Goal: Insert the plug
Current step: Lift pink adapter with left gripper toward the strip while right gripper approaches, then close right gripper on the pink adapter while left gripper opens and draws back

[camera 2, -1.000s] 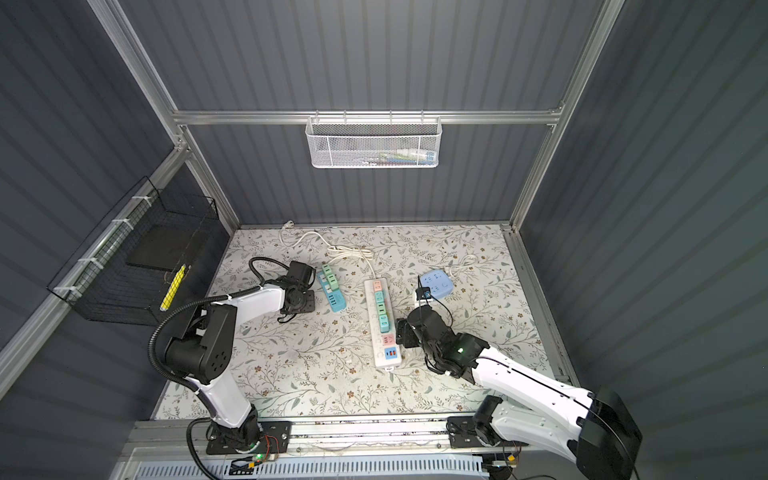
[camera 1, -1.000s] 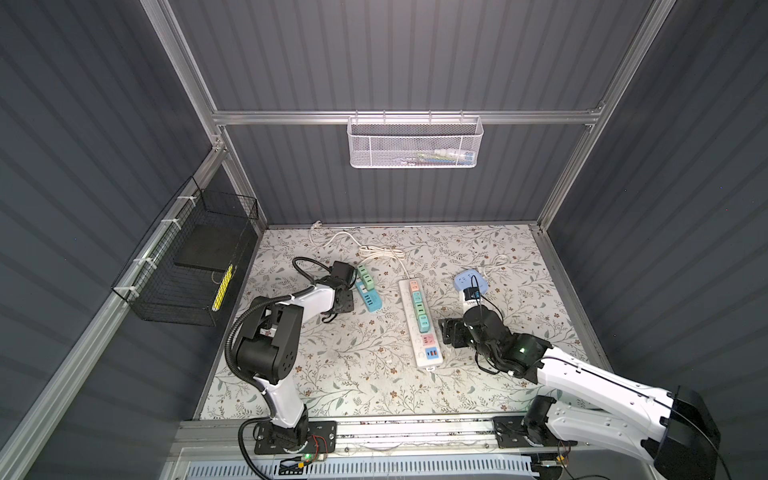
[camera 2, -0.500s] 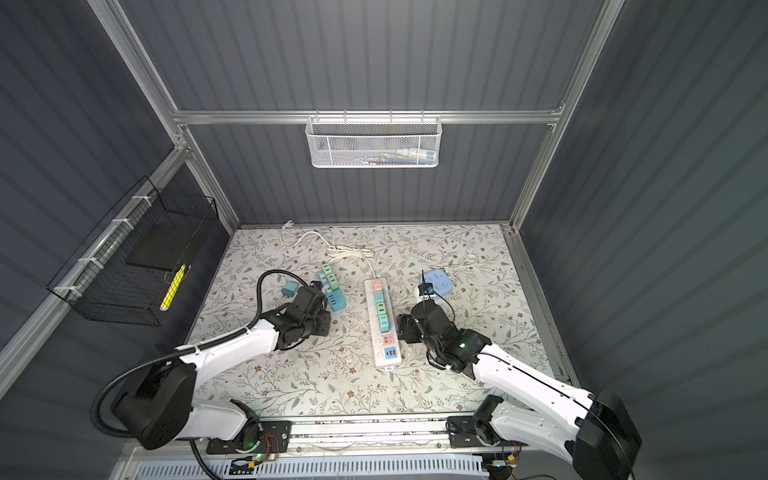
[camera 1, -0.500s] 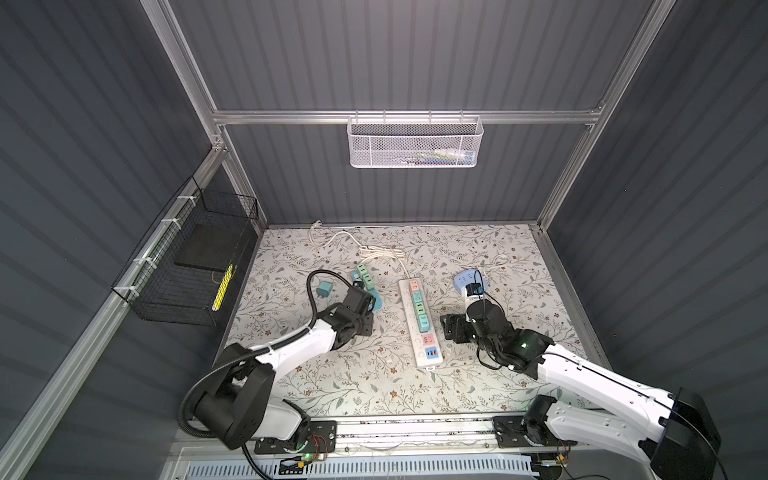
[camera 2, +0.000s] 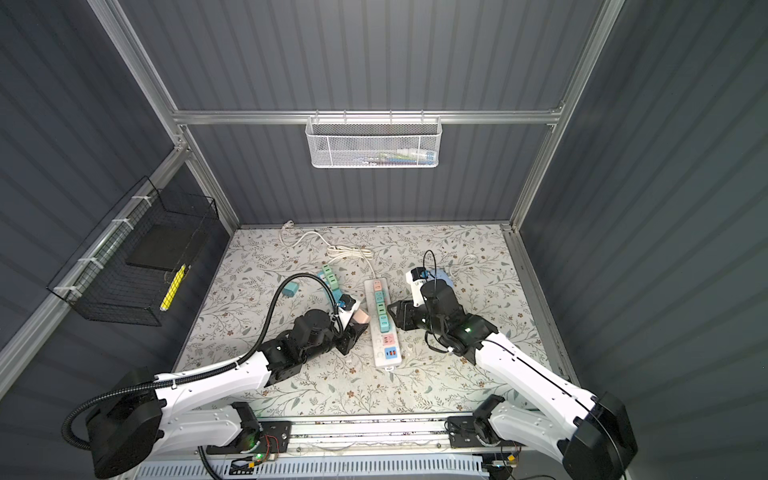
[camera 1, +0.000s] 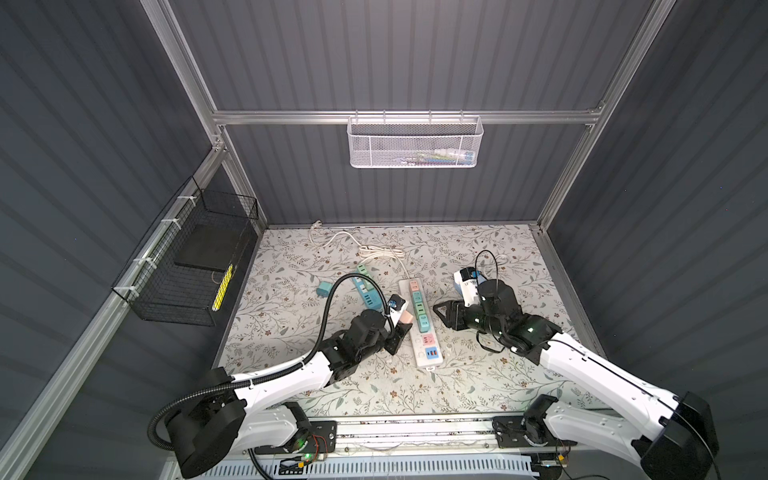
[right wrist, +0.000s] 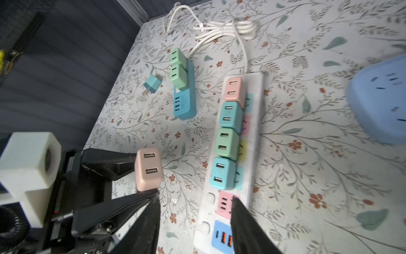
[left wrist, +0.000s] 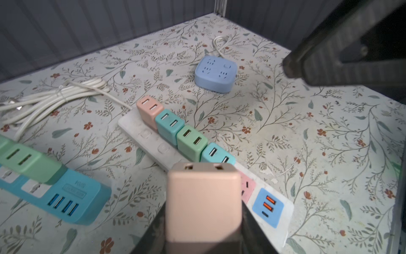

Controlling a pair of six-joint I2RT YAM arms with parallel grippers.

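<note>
A pink plug point(left wrist: 203, 198) point(right wrist: 148, 169) is pinched between the jaws of my left gripper point(camera 1: 398, 329) point(left wrist: 203, 216), which is shut on it. It hangs just left of the white power strip point(camera 1: 426, 360) point(right wrist: 254, 110), level with the strip's middle. Several coloured plugs sit in a row in the strip; on their near side a pink socket point(right wrist: 224, 203) point(left wrist: 247, 189) is empty. My right gripper point(camera 1: 441, 311) point(right wrist: 195, 196) is open just right of the strip's middle, holding nothing.
A teal power strip point(camera 1: 368, 286) with two green plugs lies at the left, a loose teal plug point(camera 1: 323, 288) beside it. A blue square socket block point(left wrist: 216, 72) sits at the right. Coiled white cable point(camera 1: 376, 250) lies behind. A black wire basket point(camera 1: 187, 266) hangs on the left wall.
My left arm has swung from the teal strip towards the white strip, carrying the pink plug. The right gripper's jaws have narrowed, and it shifted slightly along the strip.
</note>
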